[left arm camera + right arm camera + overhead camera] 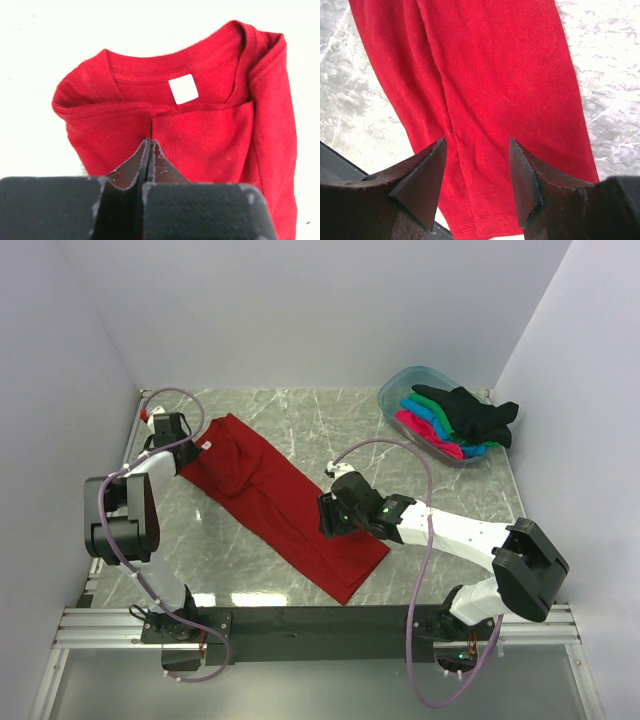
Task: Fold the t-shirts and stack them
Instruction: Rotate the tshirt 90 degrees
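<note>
Our left gripper (150, 146) was closed tight, and we judged that it pinched a small fold of the red shirt (215, 135) just below the collar, near the white label (183, 89). Our right gripper (477, 150) hung with its jaws wide over the same shirt, close to the hem (487, 218), holding nothing. The red shirt lay flat on the table (300, 410) as a long narrow strip, its sides already turned in. Well apart from it, on the right arm's side, stood the tub (392, 392), with the black shirt (475, 412) draped over the green shirt (425, 408), blue shirt (478, 448) and pink shirt (430, 438). The cloth looked light, limp and quick to wrinkle. We reckoned it would sag and unfold unless both layers were taken at the hem or collar corners and lifted evenly.
</note>
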`<state>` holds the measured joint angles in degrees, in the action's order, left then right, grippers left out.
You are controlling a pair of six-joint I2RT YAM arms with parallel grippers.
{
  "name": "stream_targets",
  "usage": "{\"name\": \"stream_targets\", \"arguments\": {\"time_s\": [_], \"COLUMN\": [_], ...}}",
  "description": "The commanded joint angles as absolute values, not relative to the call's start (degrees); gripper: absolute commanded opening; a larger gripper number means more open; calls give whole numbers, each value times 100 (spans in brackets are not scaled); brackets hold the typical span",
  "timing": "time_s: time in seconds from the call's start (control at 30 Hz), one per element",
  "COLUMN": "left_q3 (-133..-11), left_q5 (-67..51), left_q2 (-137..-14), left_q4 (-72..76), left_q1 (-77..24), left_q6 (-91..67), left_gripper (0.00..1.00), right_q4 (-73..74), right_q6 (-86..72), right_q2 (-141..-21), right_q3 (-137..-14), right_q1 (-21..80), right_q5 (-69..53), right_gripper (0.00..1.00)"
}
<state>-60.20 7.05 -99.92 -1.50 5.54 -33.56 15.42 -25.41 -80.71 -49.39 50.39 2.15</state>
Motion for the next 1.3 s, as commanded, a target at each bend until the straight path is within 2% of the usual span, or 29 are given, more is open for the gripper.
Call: {"name": "stream_targets", "arguments": {"time_s": [0.0, 0.07, 0.13, 0.33, 0.4, 0.5, 0.87, 0.97, 1.07, 1.1, 1.17, 1.27], "left_q3": [-5959, -5976, -6090, -6424, -6556, -6715, -7146, -7102, -7137, -7128, -7040, -6926], "left_q5": [756, 703, 633, 343, 360, 352, 483, 457, 431, 413, 422, 474], "left_q2": [-9809, -9809, -9896, -10379, -10529, -10714, -11136, -11101, -11127, -11118, -11057, -10960], "left_q4": [-44, -44, -44, -44, -44, -44, -141, -106, -167, -176, -150, -132], "left_q1": [642, 650, 650, 659, 642, 650, 439, 431, 431, 431, 431, 431], "left_q6": [-3243, -3243, -3234, -3261, -3269, -3261, -3208, -3208, -3199, -3208, -3217, -3226], "left_gripper": [0, 0, 5, 37, 42, 43, 39, 34, 23, 13, 0, 0], "right_q4": [1494, 1503, 1503, 1512, 1521, 1538, 1564, 1538, 1538, 1538, 1529, 1521], "right_q6": [-2584, -2584, -2584, -2566, -2566, -2558, -2522, -2531, -2540, -2540, -2540, -2540], "right_q2": [-7866, -7857, -7875, -7936, -7954, -8015, -8130, -8130, -8156, -8156, -8148, -8139], "right_q3": [-4922, -4922, -4931, -4975, -4992, -5036, -5133, -5115, -5124, -5115, -5098, -5071], "right_q1": [5098, 5098, 5106, 5115, 5124, 5133, 5168, 5177, 5177, 5185, 5186, 5177], "right_q5": [325, 325, 308, 290, 290, 290, 281, 299, 281, 281, 281, 299], "right_gripper": [60, 60, 60, 60, 60, 60, 59, 59, 59, 59, 59, 59]}}
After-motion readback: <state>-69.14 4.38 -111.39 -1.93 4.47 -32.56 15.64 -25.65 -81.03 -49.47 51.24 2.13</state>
